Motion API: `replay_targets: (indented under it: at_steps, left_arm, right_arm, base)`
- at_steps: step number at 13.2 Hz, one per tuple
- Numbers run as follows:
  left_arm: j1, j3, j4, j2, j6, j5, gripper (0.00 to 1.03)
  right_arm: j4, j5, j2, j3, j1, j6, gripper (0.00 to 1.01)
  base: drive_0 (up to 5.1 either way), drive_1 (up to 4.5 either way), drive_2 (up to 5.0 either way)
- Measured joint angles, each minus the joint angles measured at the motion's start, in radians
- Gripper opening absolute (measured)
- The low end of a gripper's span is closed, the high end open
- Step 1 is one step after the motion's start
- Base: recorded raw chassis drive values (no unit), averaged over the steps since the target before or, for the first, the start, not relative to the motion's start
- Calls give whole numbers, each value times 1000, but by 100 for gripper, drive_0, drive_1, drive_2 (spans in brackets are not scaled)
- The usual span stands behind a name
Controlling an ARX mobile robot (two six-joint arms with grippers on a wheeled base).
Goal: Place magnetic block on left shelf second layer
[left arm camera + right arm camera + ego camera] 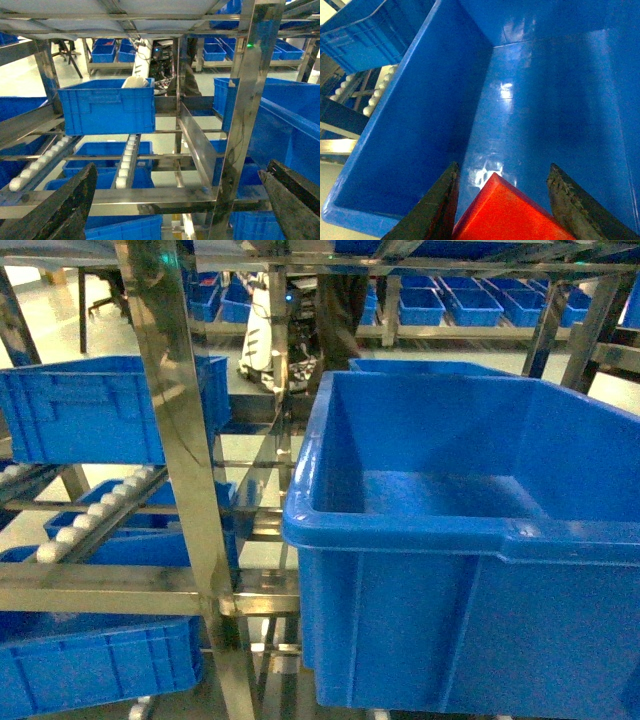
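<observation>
The magnetic block (507, 212) is a red cube held between the dark fingers of my right gripper (503, 170), which is shut on it. It hangs over the inside of a large deep blue bin (545, 100), high above the bin's shiny floor. In the head view that thick-rimmed bin (470, 540) fills the right side on the steel rack, and neither gripper shows there. My left gripper (175, 200) is open and empty, its two fingers wide apart in front of a steel rack crossbar (150, 196) with white roller tracks (127, 160).
A steel upright (185, 470) stands left of the big bin. Ribbed blue crates (100, 405) sit on the roller levels at left, one more below (95, 660). Further racks with blue bins (470, 305) line the back. A steel post (242, 115) is near my left gripper.
</observation>
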Motion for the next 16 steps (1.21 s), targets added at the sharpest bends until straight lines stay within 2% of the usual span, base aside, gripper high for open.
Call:
replay_targets:
  at_steps: [2,4,6,7,8,10,11,12,13,14,15,16]
  left_arm:
    - [0,0,0,0,0,0,98]
    - [0,0,0,0,0,0,98]
    - [0,0,0,0,0,0,98]
    - [0,0,0,0,0,0,98]
    - [0,0,0,0,0,0,98]
    - [0,0,0,0,0,0,98]
    - [0,0,0,0,0,0,98]
    - [0,0,0,0,0,0,98]
    - [0,0,1,0,0,0,98]
    - [0,0,0,0,0,0,98]
    - [0,0,1,0,0,0,98]
    - [0,0,1,0,0,-3,98]
  right_arm:
    - [70,14,98,33,25,21,46]
    - [123,69,214,80,52,23,46]
    - [138,106,326,171,72,-41,46]
    - [158,110,348,183,76,-66,52]
    - [201,115,315,142,66,-103,69]
    - [182,92,23,-61,-14,-157,96]
    - [54,31,-233,-172,-127,-152,97]
    - [-97,-54,-446,-205,-277,-154,98]
    - [-168,-98,-559,-204,-370,-169,98]
    - [-246,-131,-608,-204,-404,-168,98]
    - [-227,-135,-576,-222,-393,-169,98]
    - [92,-32,-640,-380,-350,-210,85]
  base:
    - [0,0,0]
    - [0,0,0]
    - [0,0,0]
    - [0,0,0]
    - [0,0,0]
    - [0,0,0]
    - [0,0,0]
    - [0,0,0]
    - [0,0,0]
    - [0,0,0]
    - [0,0,0]
    - [0,0,0]
